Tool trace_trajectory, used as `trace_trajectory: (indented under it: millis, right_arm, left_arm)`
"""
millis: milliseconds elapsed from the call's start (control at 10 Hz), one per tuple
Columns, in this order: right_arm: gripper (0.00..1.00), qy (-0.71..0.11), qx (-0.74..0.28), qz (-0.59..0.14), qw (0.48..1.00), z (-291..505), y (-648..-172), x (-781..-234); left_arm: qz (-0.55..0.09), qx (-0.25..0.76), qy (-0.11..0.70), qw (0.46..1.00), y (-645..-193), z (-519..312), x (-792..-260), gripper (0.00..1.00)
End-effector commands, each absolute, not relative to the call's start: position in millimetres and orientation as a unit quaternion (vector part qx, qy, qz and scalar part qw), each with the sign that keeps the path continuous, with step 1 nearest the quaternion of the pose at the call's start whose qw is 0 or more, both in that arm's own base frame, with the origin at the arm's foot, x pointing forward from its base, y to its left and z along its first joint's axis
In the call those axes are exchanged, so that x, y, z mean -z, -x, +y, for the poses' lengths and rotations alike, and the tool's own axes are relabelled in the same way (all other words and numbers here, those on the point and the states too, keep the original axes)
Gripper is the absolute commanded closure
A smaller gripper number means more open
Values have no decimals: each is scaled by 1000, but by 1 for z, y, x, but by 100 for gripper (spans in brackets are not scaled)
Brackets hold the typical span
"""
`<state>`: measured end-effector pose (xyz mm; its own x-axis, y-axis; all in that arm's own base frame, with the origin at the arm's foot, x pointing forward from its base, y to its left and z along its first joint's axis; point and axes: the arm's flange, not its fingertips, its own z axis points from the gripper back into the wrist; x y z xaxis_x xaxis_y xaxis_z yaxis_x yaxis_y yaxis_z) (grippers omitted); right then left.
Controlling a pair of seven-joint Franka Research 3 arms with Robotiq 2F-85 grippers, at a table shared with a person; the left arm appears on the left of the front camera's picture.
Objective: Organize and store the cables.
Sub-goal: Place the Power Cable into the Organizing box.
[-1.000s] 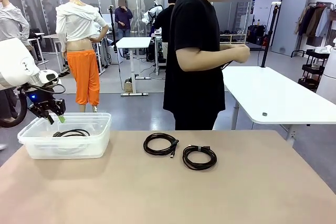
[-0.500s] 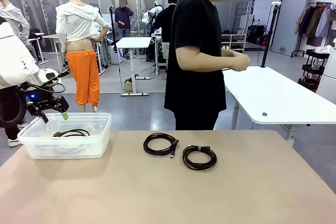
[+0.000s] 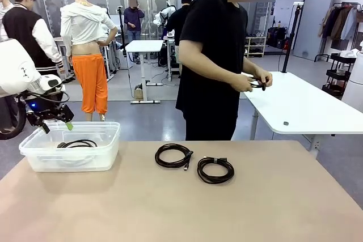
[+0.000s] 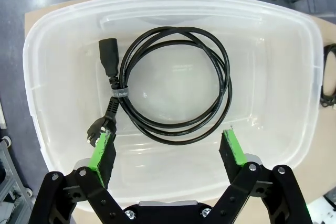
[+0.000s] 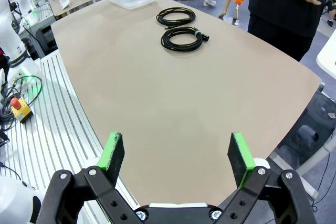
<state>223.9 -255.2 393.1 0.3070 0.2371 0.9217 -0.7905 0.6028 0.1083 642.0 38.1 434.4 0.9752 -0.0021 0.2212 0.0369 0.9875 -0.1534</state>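
One cable coil (image 4: pixel 173 82) lies flat in the clear bin (image 3: pixel 39 162) at frame left. On the table (image 3: pixel 170 213), centre frame, a second coil (image 3: pixel 173 155) and third coil (image 3: pixel 215 170) rest just beside each other. The left gripper (image 4: pixel 167 139) hovers over the bin, jaws apart, empty. The right gripper (image 5: pixel 177 142) is likewise apart and empty. Recommended: clear the rim, then pinch the second coil across its bundled strands, not at a plug.

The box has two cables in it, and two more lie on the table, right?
Not quite: the box holds one cable, not two, as the left wrist view shows. Two more cables do lie on the table.
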Motion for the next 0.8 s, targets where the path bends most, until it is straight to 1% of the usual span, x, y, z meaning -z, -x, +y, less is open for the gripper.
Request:
trace_trajectory:
  millis: [0, 700]
  right_arm:
    - [0, -285, -345, -488, 749, -257, -224, -394]
    - [0, -285, -345, -488, 749, -257, -224, -394]
  left_arm:
    - [-106, 4, 85, 991, -648, 39, -436, 0]
    - [-106, 4, 85, 991, -648, 39, -436, 0]
